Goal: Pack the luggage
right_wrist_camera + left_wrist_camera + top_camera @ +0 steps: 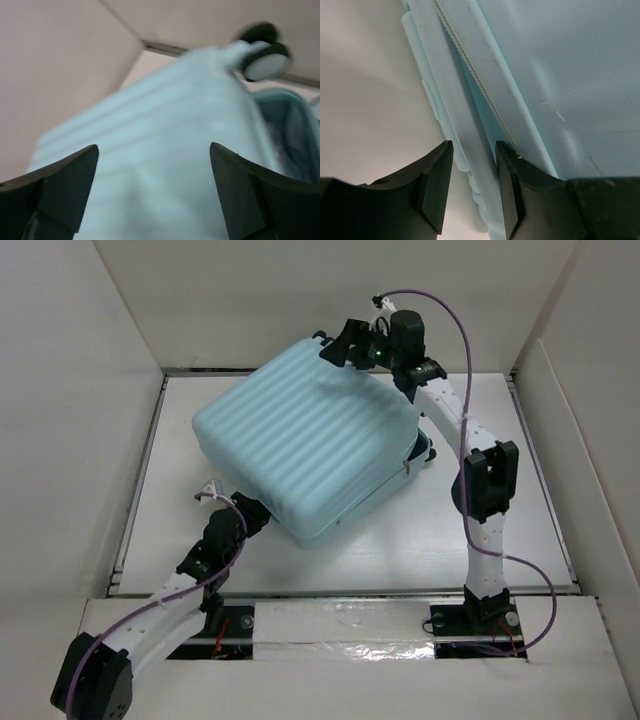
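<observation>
The luggage, a pale aqua ribbed suitcase, lies slantwise on the white table with its lid down but slightly ajar at the right corner. My left gripper is at its near-left corner. In the left wrist view the gripper is narrowly open and straddles the shell's rim and zipper edge. My right gripper is wide open over the far edge of the lid. In the right wrist view it hovers above the ribbed lid, with a caster wheel and the lining beyond.
White enclosure walls stand at the left, back and right of the table. A strip of silver tape runs along the near edge between the arm bases. Another wheel sticks out at the suitcase's right corner.
</observation>
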You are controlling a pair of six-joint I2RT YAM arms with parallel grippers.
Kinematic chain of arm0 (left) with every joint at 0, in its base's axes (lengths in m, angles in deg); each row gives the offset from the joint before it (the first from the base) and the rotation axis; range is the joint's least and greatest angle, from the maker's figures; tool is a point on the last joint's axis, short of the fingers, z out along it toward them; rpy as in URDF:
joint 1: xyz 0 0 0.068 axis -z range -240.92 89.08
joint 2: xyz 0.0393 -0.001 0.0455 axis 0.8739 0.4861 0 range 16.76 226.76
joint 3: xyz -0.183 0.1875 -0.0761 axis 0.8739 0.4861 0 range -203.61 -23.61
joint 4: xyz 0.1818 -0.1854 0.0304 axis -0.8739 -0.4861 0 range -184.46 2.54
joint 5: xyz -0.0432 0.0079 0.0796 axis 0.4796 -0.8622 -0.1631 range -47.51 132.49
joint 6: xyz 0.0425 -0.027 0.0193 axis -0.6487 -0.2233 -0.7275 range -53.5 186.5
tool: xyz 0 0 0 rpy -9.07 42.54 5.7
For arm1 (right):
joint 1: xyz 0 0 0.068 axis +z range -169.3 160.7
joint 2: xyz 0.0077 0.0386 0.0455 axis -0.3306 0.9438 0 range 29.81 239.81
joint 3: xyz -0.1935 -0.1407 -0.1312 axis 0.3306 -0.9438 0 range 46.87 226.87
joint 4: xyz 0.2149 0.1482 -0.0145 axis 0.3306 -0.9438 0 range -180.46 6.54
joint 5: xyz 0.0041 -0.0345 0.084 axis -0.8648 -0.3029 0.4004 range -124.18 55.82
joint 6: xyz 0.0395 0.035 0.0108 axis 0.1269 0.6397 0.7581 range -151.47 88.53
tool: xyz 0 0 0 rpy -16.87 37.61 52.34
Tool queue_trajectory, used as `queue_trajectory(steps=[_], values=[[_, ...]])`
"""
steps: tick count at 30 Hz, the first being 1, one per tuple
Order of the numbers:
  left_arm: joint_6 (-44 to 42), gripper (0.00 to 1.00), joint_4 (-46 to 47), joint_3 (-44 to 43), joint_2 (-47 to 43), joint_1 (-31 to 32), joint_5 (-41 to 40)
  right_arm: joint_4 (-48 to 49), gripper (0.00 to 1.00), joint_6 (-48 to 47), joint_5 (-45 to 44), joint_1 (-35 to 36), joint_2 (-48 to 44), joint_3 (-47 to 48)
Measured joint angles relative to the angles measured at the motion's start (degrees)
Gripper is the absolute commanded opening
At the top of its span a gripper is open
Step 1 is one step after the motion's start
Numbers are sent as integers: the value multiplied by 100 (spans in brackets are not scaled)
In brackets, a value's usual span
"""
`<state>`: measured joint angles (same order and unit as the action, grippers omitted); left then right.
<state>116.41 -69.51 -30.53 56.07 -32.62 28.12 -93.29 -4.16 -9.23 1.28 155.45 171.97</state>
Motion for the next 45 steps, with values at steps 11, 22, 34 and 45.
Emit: queue_trajectory(steps=[11,22,34,45], values=[[-63,37,719,-636,1379,138,699,1768,0,-256,-293,-584,-5342,-5650],[-358,53,551,-835,1639,177,315,1528,0,428,-2822,-1657,-7250,-9416],[-769,61,551,-955,1766,-271,140,1882,4,420,-2114,-1613,-4889,-8474],[-916,56,758,-964,1845,717,44,2229,52,79,-1539,-1779,-2966,-6673]])
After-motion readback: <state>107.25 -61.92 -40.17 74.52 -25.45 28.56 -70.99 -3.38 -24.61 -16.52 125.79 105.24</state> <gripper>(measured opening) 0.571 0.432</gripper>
